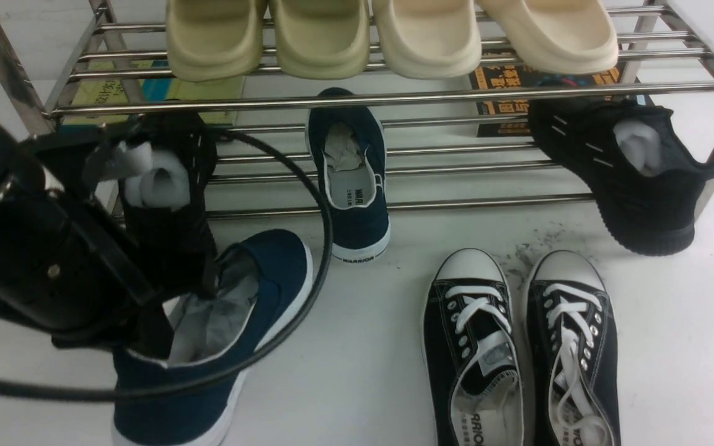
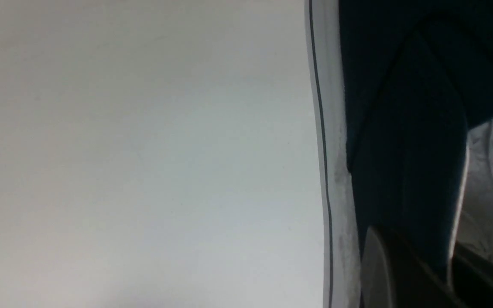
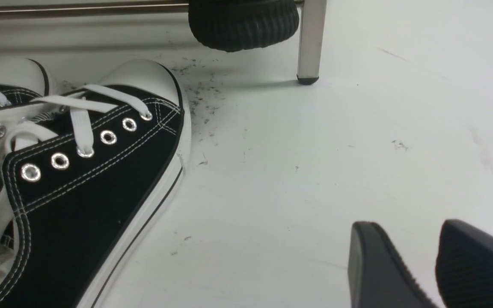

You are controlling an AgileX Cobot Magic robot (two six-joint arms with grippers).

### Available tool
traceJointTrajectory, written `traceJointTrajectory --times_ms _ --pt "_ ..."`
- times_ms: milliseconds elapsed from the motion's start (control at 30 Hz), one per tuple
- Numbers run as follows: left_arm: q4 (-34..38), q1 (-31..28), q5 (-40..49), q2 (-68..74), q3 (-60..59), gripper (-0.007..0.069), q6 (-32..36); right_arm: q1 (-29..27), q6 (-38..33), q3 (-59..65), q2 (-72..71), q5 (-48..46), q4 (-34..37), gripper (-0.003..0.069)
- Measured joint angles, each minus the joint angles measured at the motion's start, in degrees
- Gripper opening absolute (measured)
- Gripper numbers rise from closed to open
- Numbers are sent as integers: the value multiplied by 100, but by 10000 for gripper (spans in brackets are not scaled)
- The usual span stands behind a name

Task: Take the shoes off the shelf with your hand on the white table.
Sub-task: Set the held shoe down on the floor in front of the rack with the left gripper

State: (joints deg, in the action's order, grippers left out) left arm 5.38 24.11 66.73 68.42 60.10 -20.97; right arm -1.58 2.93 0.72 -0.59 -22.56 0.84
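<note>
Navy shoe gripped — front and left wrist views, black lace-ups near

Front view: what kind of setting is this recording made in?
Probably a lab mock-up of a home shoe corner, not a real hallway: a steel shelf stands on a plain white table, loaded with slides and sneakers, and more shoes lie on the table itself.

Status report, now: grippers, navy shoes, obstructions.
Left gripper shut on near navy shoe, above the table. Right gripper empty. Second navy shoe leaning on shelf. No obstruction.
</note>
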Motion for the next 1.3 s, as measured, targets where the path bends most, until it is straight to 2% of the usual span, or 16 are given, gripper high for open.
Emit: traceJointTrajectory --times_ms 200,400,533,900,1300 --pt "220 0 -674 -105 -834 40 0 0 0 0 0 0 0 240" --pt "729 0 -2365 -88 -1992 41 0 0 0 0 0 0 0 240" --pt "889 0 -2868 18 -2266 41 0 0 0 0 0 0 0 240" --pt "1037 18 -2931 632 -2298 54 135 0 0 0 0 0 0 240" --pt "1259 18 -2974 657 -2298 71 311 0 0 0 0 0 0 240"
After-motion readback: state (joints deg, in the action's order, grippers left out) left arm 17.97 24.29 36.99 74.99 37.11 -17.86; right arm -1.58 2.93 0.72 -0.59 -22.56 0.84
